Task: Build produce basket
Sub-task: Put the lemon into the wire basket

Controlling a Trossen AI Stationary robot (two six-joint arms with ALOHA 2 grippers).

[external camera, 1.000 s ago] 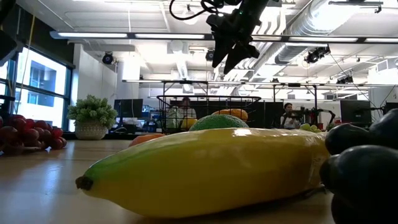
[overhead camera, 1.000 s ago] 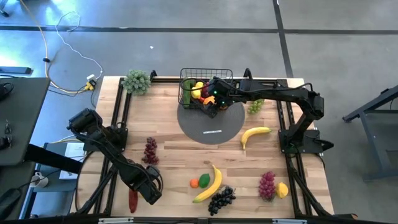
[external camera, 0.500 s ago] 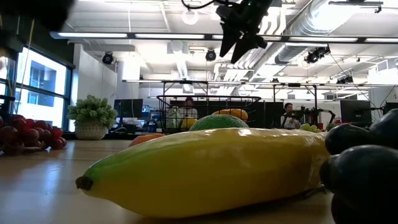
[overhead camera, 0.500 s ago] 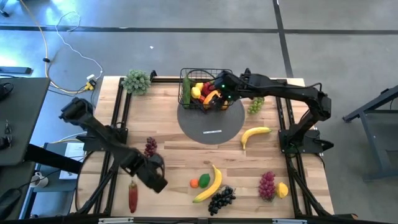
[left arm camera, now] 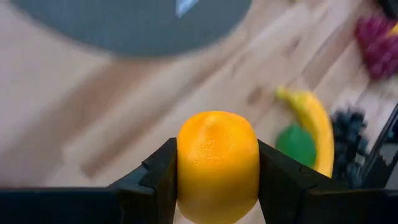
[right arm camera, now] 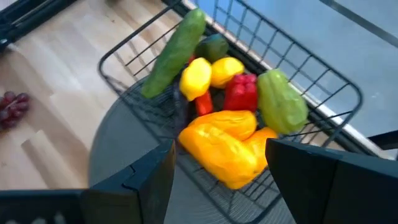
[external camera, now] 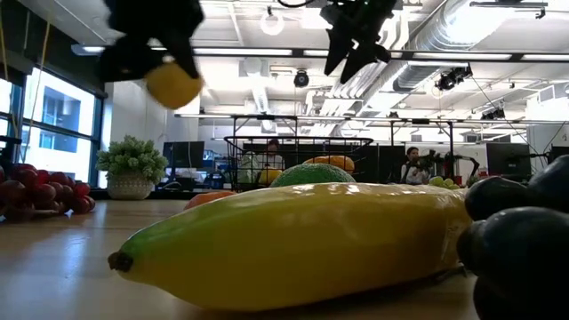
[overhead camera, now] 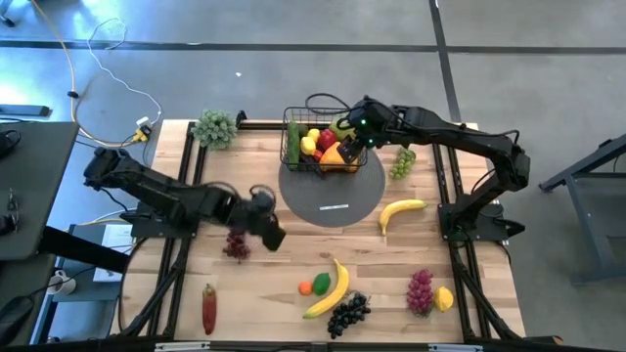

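The black wire basket point(overhead camera: 318, 143) point(right arm camera: 130, 50) stands on the grey round mat point(overhead camera: 333, 193) at the table's far middle. It holds a cucumber point(right arm camera: 176, 50), lemons point(right arm camera: 196, 76), and red, green and yellow peppers. My right gripper point(overhead camera: 352, 137) point(right arm camera: 219, 149) hovers open and empty above the basket's right side. My left gripper point(overhead camera: 271, 231) point(left arm camera: 217, 168) is in the air left of the mat, above the purple grapes point(overhead camera: 236, 241), shut on a yellow-orange lemon point(left arm camera: 217, 165) point(external camera: 173, 82). More produce lies loose on the near half of the table. My left gripper pinches the lemon between its two fingers, one finger point(left arm camera: 163, 174) on each opposite side point(left arm camera: 186, 168) of the fruit. The lemon is lifted clear, high above the table, and in the low view it sits below the dark gripper.
Loose on the table: a red pepper point(overhead camera: 208, 308), an orange point(overhead camera: 306, 287), a green fruit point(overhead camera: 322, 284), bananas point(overhead camera: 329, 291) point(overhead camera: 401, 209), black grapes point(overhead camera: 347, 314), red grapes point(overhead camera: 420, 289), a lemon point(overhead camera: 445, 298), green grapes point(overhead camera: 401, 164). A leafy bunch point(overhead camera: 215, 127) sits at the far left corner.
My left gripper has swung from the table's near left corner toward the far edge and the right, coming up beside the mat and into the low view with the lemon. My right gripper has drawn back a little toward the right and far edge above the basket.
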